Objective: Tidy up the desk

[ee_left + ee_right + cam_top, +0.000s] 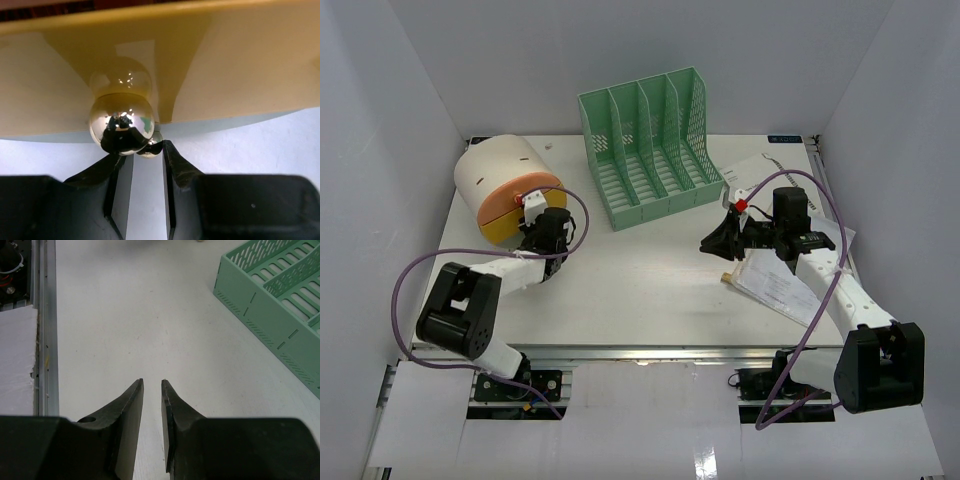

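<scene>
Pulling on the gold knob (pixel 121 122) looks like the risky part: the left gripper (pixel 142 151) pinches only its small rounded tip, so the shiny ball may slip free, or the round cream tub (pixel 505 185), lying on its side at the far left of the desk (pixel 640 290), may roll. The right gripper (pixel 152 385), barely parted and empty, hovers near loose papers (pixel 780 285). The desk is flat, white and matte, boxed in by white walls (pixel 380 120), with a green file rack (pixel 645 150) at the back

Overhead view facing down on whole desk (pixel 640 295), wrist views low, close, right sharing green rack (pixel 645 150).
</scene>
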You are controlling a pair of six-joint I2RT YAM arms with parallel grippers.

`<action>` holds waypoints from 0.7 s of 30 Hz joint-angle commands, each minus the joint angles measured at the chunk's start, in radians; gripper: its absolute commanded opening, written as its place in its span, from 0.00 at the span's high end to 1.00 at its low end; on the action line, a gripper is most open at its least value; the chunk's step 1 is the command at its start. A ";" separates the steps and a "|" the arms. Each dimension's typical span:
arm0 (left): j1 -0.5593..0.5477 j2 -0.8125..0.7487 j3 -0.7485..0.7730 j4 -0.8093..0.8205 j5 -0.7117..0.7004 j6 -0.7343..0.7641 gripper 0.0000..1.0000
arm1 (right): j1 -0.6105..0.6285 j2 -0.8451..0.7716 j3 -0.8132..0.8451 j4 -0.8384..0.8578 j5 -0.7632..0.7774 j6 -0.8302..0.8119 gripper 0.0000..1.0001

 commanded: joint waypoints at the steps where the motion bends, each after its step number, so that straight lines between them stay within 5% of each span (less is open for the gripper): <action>1: -0.091 -0.163 -0.069 -0.003 0.064 -0.129 0.90 | -0.007 0.002 0.002 0.019 -0.026 0.005 0.73; 10: -0.162 -0.199 -0.153 -0.050 0.077 -0.238 0.86 | -0.017 -0.004 -0.002 0.018 -0.033 0.007 0.73; 18: -0.160 -0.151 -0.178 0.006 0.052 -0.171 0.33 | -0.031 -0.012 -0.004 0.019 -0.046 0.008 0.72; 21: -0.162 -0.135 -0.182 0.039 0.059 -0.152 0.24 | -0.031 -0.012 -0.002 0.019 -0.047 0.008 0.72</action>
